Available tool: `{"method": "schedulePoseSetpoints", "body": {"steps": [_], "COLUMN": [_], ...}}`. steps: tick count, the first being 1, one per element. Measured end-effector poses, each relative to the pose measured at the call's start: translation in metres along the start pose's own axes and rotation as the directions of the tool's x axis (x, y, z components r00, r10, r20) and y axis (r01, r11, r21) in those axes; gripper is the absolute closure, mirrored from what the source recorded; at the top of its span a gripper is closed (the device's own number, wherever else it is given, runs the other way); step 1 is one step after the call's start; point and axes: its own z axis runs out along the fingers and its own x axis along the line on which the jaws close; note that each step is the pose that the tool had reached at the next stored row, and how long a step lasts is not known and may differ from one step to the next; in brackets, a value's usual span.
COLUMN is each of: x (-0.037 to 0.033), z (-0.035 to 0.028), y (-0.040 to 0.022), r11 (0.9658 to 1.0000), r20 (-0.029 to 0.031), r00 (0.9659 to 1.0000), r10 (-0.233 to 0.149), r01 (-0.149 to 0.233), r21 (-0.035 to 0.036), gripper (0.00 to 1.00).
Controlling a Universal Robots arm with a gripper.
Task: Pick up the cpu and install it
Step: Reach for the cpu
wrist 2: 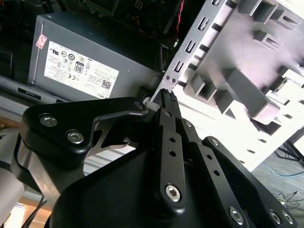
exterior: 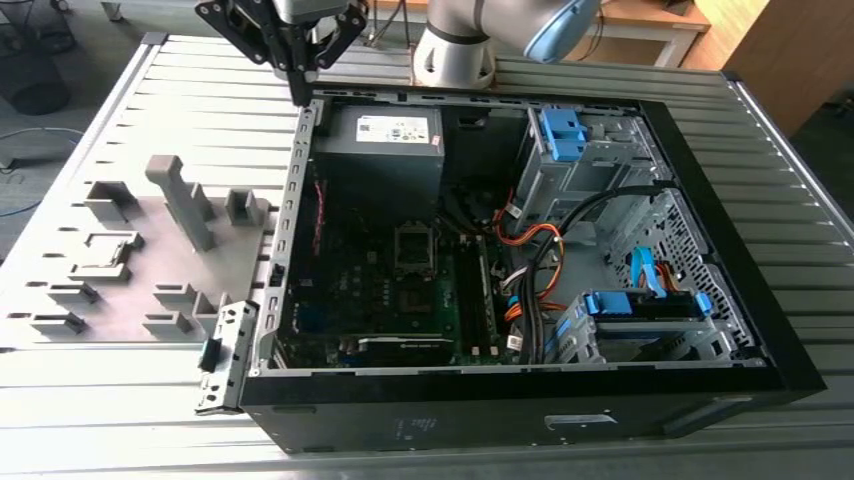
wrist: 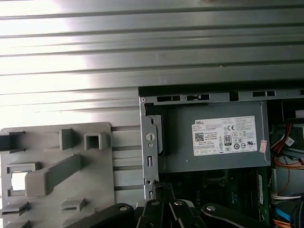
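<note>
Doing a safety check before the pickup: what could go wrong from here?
1. The gripper, jaws closed, hangs right by the case's metal wall; a straight descent could strike it.
2. The cpu sits in a recess beside a tall grey fixture block; the jaws might clip that block on approach.

ARM: silver-grey cylindrical arm segment (exterior: pixel 451 55) | CAP: light-blue rounded joint cap (exterior: pixel 561 28) | END EFFECTOR: black metal linkage end effector (wrist 2: pixel 166 95), silver hex-socket screws (wrist 2: pixel 172 192) at pivots | FINGERS: slim black fingers (wrist 2: pixel 167 124), ribbed tips
</note>
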Motion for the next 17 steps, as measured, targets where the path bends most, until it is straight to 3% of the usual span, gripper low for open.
{"method": "schedulePoseSetpoints", "body": {"steps": [11, 17], "x": [0.0171, 0.0223], "z": [-0.0003, -0.0004], "y": [-0.0013, -0.0017], "r11": [1.0000, 1.0000], "r20": [0.0001, 0.0001], "r00": [1.0000, 1.0000], "r10": [0.000, 0.000], "r01": [0.000, 0.000], "r21": [0.0000, -0.0001], "gripper": [0.89, 0.89]}}
